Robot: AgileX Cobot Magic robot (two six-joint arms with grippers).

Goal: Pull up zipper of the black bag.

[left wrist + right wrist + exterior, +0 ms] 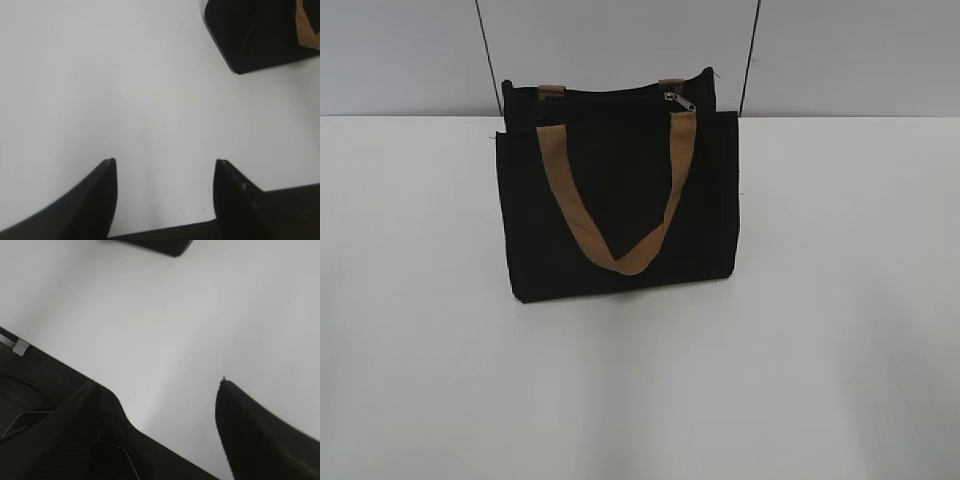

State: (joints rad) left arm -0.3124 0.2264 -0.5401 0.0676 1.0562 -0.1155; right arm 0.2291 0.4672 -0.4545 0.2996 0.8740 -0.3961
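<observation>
1. The black bag (617, 200) stands upright on the white table (840, 300), at the centre of the exterior view and towards the far edge near the grey wall (620, 50). Its tan strap (618, 200) hangs down the front face in a V.

2. The zipper (679, 101) sits on the top zip line, near the bag's right end as the exterior view shows it. Only a small silver slider with a tab is visible. Whether the line to its left is closed cannot be told.

3. Handling, as a judgement: the bag is fabric, soft and probably light, so a pull along the zip line would likely drag or tip it unless one gripper steadies the body or rim. The tab is small, metallic and probably slippery. It calls for a fine pinch at the fingertips, not a grip on the slider body.

4. Contents: the top opening is seen edge-on and dark, so nothing inside can be made out.

5. The left gripper (165, 172) hangs over bare table with its jaws spread wide and nothing between them. A corner of the bag lies well ahead to its upper right.

6. The right gripper (160, 395) likewise shows parted, empty jaws above the table. A dark bag edge appears at the top of its view, well apart.
</observation>
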